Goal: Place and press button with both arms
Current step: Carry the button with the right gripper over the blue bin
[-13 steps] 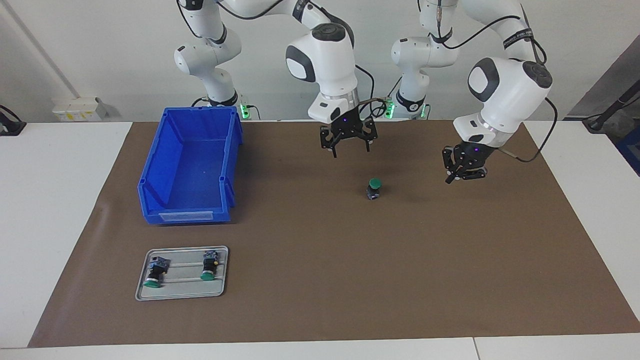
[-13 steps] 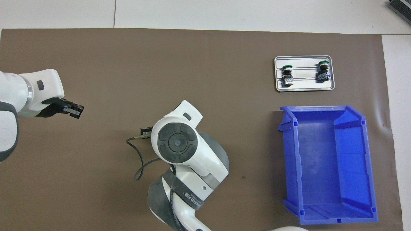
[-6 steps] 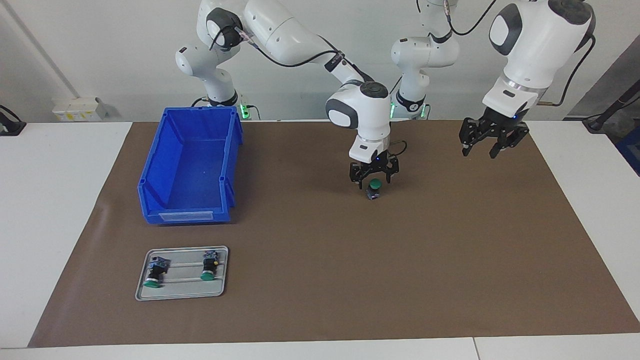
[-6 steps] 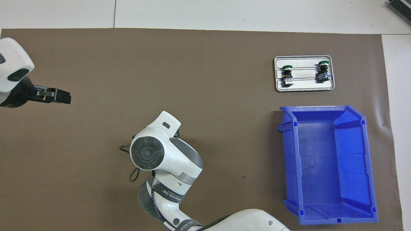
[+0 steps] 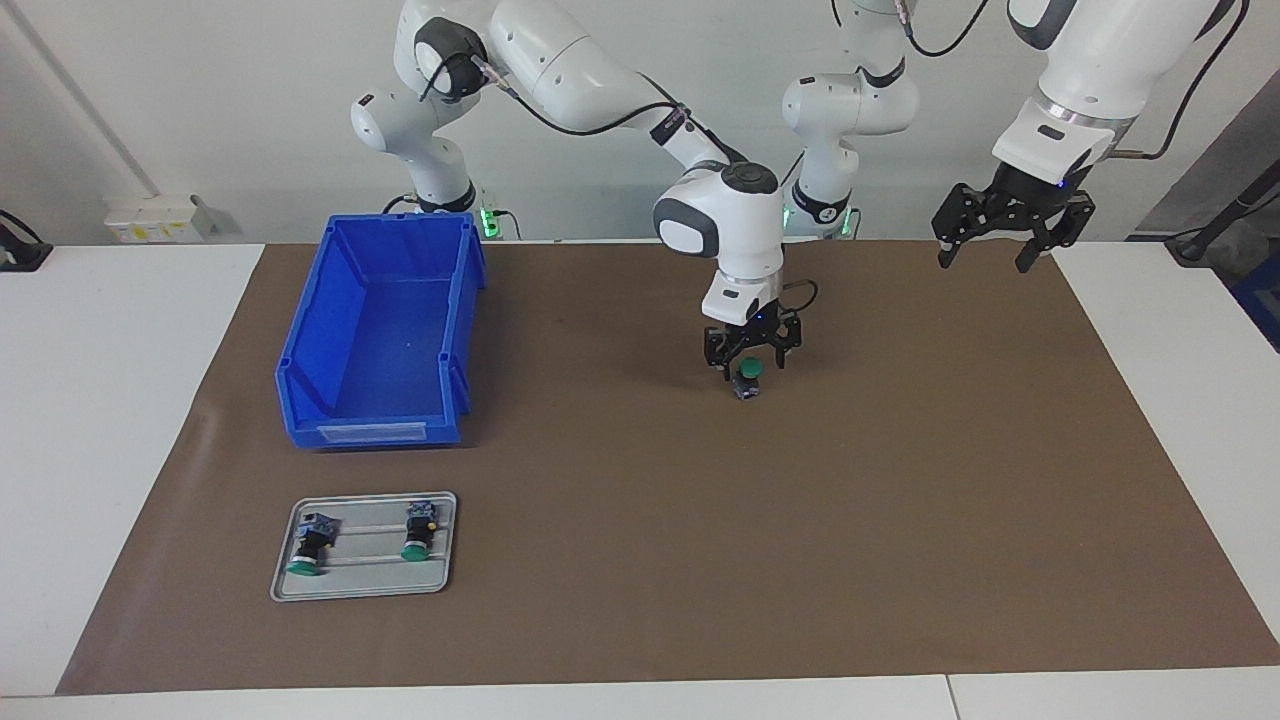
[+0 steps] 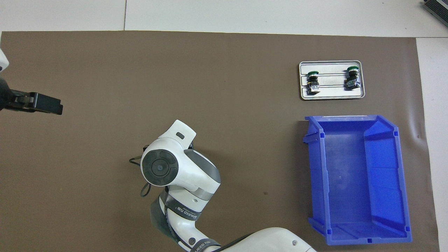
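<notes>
The button (image 5: 749, 374), green cap up, stands upright on the brown mat (image 5: 640, 560) near the table's middle. My right gripper (image 5: 751, 358) is low over it, open, with a finger on each side of the cap. I cannot tell whether it touches the button. In the overhead view the right arm's wrist (image 6: 164, 167) hides the button and the gripper. My left gripper (image 5: 1010, 245) is open and empty, raised high over the mat's edge at the left arm's end. It also shows in the overhead view (image 6: 45, 105).
A blue bin (image 5: 310, 330) (image 6: 316, 175) stands empty toward the right arm's end. Farther from the robots than the bin, a grey tray (image 5: 365, 582) (image 6: 332, 96) holds two more green-capped buttons (image 5: 418, 533) lying on their sides.
My right gripper came down from above the mat onto the button and now holds still. My left gripper rose and drew back toward the left arm's end.
</notes>
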